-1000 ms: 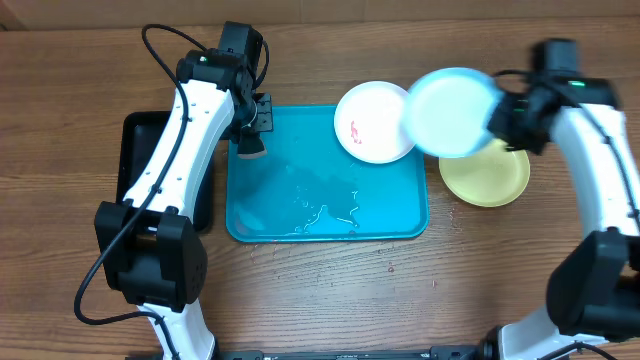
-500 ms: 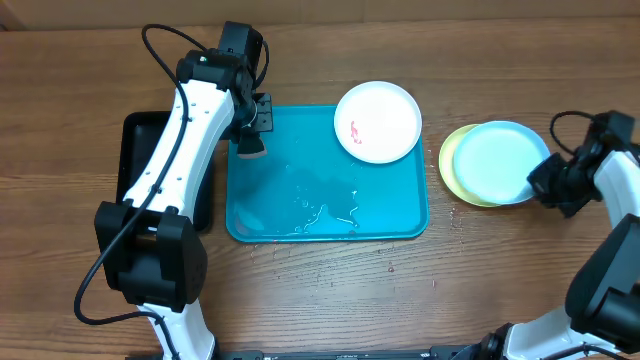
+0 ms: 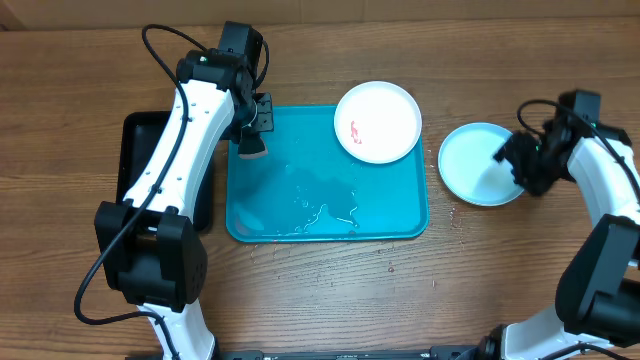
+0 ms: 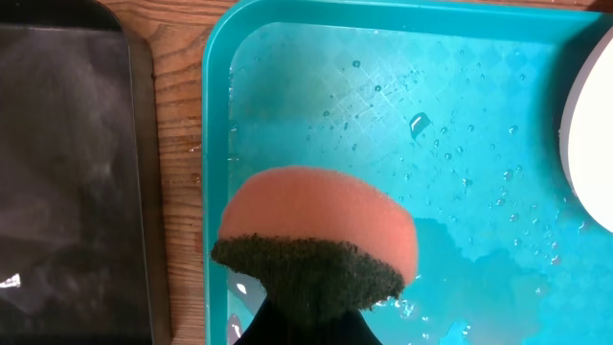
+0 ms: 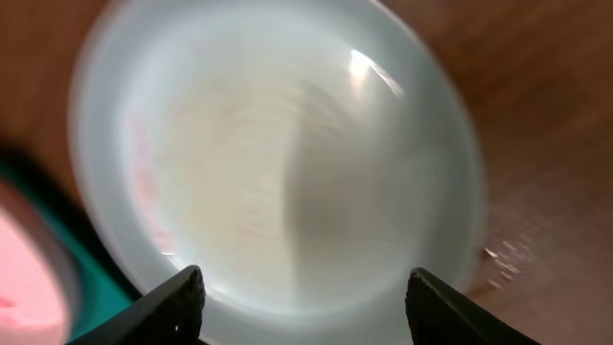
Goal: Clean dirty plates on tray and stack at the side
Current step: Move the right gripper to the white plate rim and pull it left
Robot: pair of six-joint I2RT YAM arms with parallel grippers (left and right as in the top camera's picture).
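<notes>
The teal tray [image 3: 395,215] lies mid-table, wet in the middle. A white plate [image 3: 385,110] with a red smear rests over its far right corner. To the right of the tray, a pale blue plate [image 3: 470,165] lies flat on the yellow-green plate, covering it. My right gripper [image 3: 515,162] hovers open over that plate's right side. In the right wrist view its fingers [image 5: 182,297] stand wide apart above the plate [image 5: 278,163], holding nothing. My left gripper [image 3: 252,145] is shut on an orange sponge [image 4: 321,216] with a dark scrub pad, above the tray's [image 4: 402,86] far left corner.
A black tray [image 3: 135,150] lies left of the teal one, partly under my left arm, and shows beside the teal rim [image 4: 67,172]. Water drops and a puddle [image 3: 325,208] cover the teal tray's floor. Bare wood surrounds everything.
My right arm carried the pale blue plate from above the tray's right edge down onto the yellow-green plate, covering it, then opened and let go. The left arm stayed still.
</notes>
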